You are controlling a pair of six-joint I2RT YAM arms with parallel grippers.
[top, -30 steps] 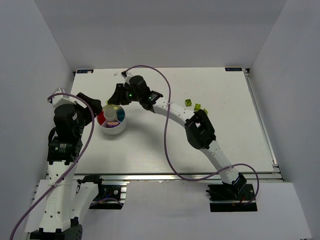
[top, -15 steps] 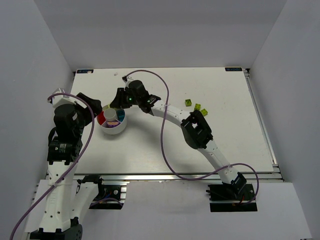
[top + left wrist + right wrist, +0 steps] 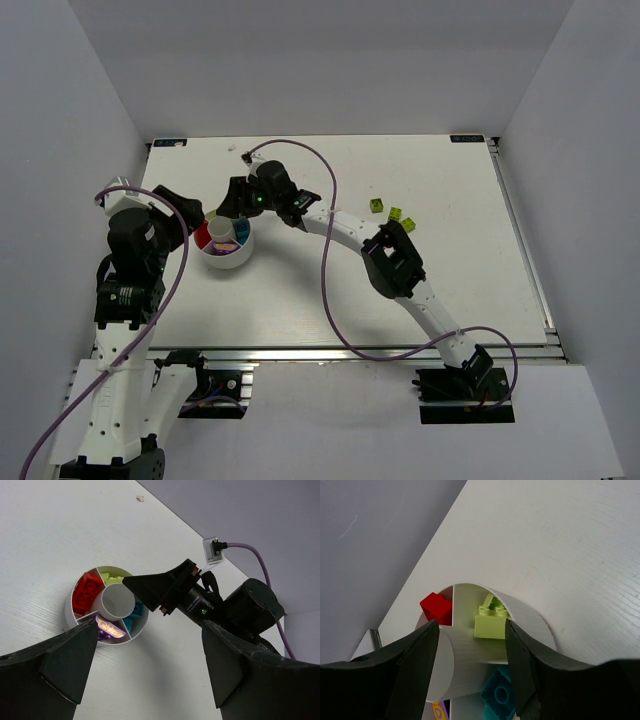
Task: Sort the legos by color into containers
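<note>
The divided dish (image 3: 520, 607) could be tipped when the right gripper (image 3: 471, 625), jaws parted above the lime brick (image 3: 491, 622), is withdrawn; the left gripper (image 3: 149, 626) is held wide and empty.

No text can be read; the tags (image 3: 170, 142) at the table's (image 3: 450, 280) far corners are too small.

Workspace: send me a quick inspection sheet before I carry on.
Surface: white table, no spills seen.
Job's things: dish holds red legos, a lime lego, teal lego and purple lego in separate wedges; three loose lime legos at right.
Clutter: small white scrap near far edge.
Grippers: left gripper open beside dish; right gripper open above lime wedge.
Cables: purple cable arcs over table from right wrist.
Surroundings: plain grey walls, nothing else seen.
</note>
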